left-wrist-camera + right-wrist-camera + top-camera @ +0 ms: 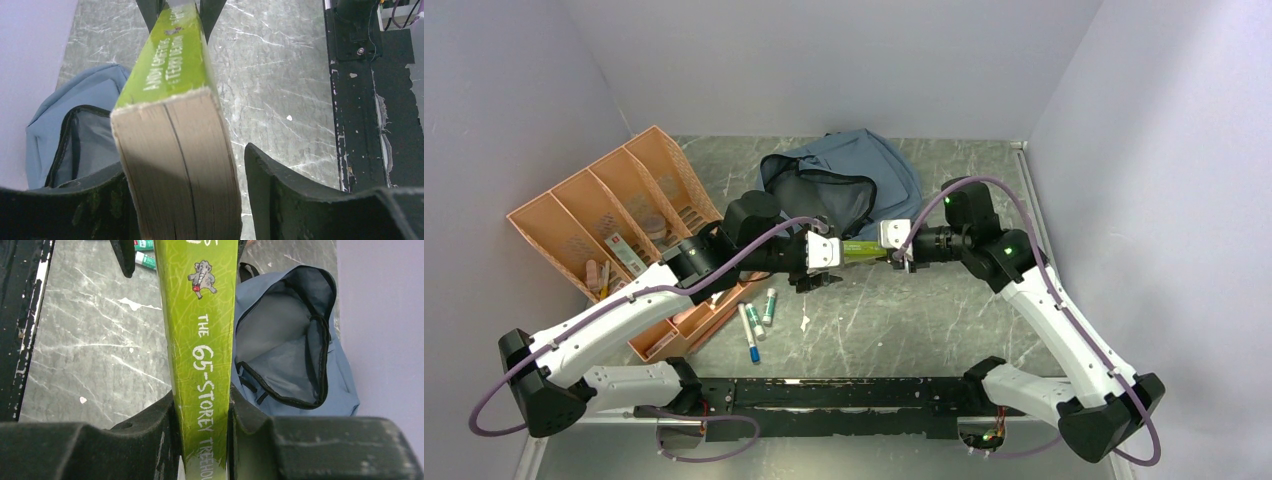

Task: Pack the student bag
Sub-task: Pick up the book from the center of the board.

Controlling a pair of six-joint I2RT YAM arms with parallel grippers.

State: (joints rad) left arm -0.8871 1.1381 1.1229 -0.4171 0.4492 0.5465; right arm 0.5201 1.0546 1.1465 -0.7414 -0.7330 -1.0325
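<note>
Table: grey marbled top (904, 330), with lilac walls around it.
Bag (864, 175): at the back of the table, lying flat; the main zip is open and the mouth gapes, showing grey lining.
Book (864, 250): a green paperback just in front of the bag, lying level between the two claws; the spine reads "THE 65-STOREY TREEHOUSE".
Right claw (202, 400): in front of the bag and a little to its right, pinching the book, one finger on each cover.
Left claw (185, 165): in front of the bag and to its left, spread about the book's page end; a gap shows beside one finger, and the book hides the other.
Tray (679, 180): orange, left of the bag.
Markers (750, 335): on the table, front-left of the bag.
</note>
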